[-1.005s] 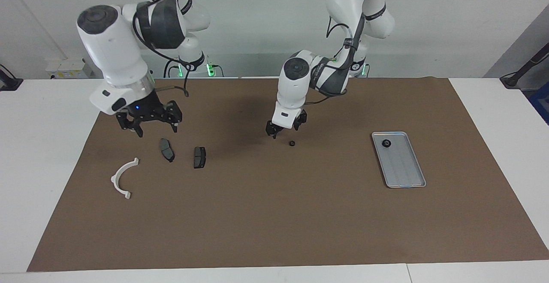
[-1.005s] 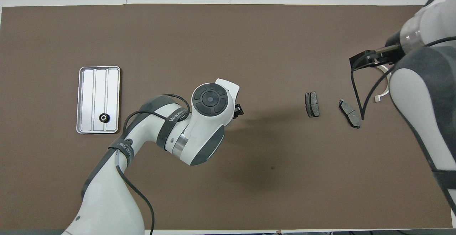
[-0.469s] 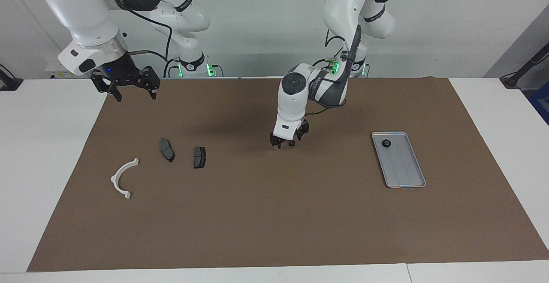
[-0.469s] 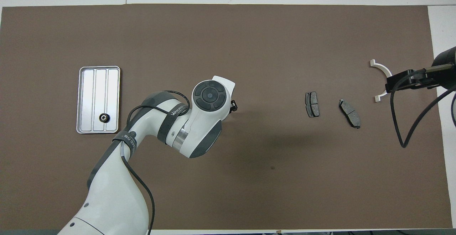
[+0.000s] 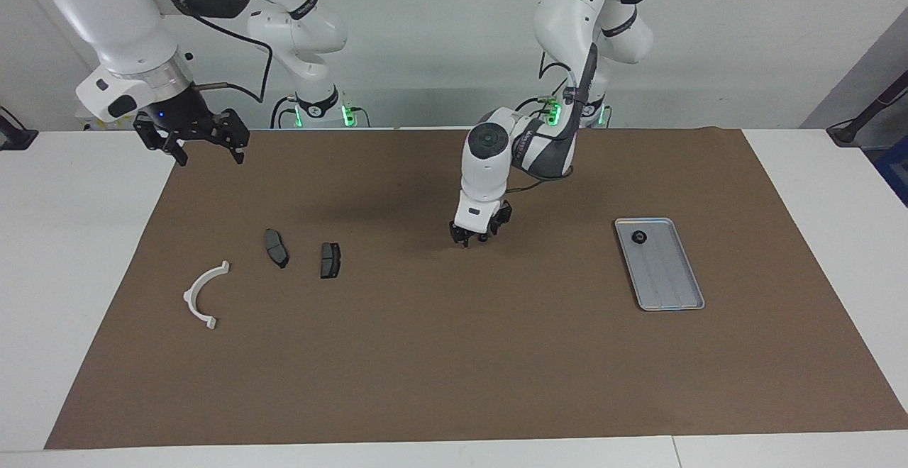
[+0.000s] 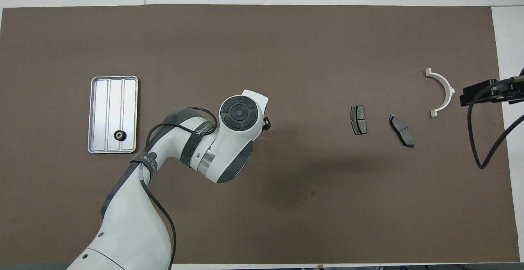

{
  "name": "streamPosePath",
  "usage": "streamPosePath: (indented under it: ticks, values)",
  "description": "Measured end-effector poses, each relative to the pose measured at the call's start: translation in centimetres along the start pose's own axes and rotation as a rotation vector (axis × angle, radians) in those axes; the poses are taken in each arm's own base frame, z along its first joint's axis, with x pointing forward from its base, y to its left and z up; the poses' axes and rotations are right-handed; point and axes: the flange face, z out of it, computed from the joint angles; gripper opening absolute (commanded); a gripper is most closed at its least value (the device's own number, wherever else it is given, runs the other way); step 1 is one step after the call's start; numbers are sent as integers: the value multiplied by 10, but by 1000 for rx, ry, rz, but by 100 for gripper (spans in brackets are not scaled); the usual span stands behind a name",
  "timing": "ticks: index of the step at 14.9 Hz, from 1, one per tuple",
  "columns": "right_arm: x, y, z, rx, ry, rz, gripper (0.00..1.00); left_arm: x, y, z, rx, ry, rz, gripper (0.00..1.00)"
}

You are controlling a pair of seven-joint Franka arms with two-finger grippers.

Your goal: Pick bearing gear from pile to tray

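Bearing gear — small, black, probably light, stiff and apt to roll — lay mid-mat at the lowered left gripper, whose grip I could not tell, best pinched across its rim; the right gripper waited spread over the mat's edge, well apart from the tray.

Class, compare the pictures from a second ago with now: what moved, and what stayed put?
The left gripper came down around the small black ring on the mat, fingers closing. The right gripper rose and drew back to the mat's edge. Tray, brake pads and white bracket stayed put.
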Motion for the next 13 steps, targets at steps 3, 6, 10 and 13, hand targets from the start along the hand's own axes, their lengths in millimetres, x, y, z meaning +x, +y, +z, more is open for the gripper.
streamPosePath:
  ticks: [3,6,10,13]
  values:
    - [-5,9,-1,1,0,15,100,0,-1,1,2,-1,-1,65]
    - [-9,11,3,2,-10,19,100,1,-4,3,6,-3,-5,62]
    - [-11,13,6,3,-16,24,100,8,-11,6,11,-6,-14,61]
    - [-12,13,5,3,-15,24,100,12,-14,6,10,-6,-18,61]
